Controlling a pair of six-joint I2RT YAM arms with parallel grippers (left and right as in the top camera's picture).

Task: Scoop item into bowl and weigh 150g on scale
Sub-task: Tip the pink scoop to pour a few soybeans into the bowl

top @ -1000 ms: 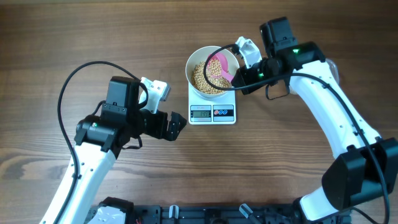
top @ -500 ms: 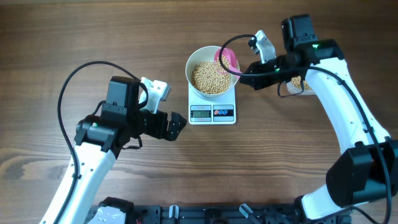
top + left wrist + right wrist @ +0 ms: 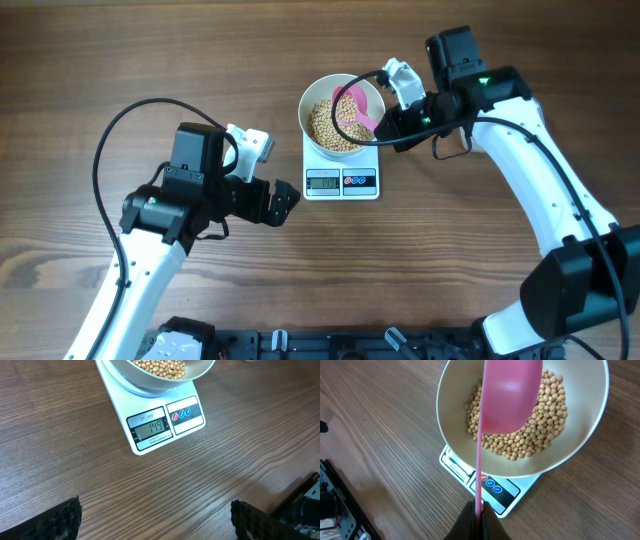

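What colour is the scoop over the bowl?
The scoop is pink; the right wrist view shows it best.

The table (image 3: 80,60) is brown wood, grained, with a low sheen; the scale (image 3: 127,410) is smooth white plastic; the bowl (image 3: 452,405) is smooth, faintly glossy white; the beans (image 3: 550,425) look matt tan; the scoop (image 3: 512,390) is smooth pink plastic; the left gripper (image 3: 157,520) has black, rough-textured pads (image 3: 62,520).

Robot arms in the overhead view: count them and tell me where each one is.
2. The left arm lies at lower left, its fingers open, left of the scale. The right arm extends from the right, holding the pink scoop over the bowl. None seems hidden.
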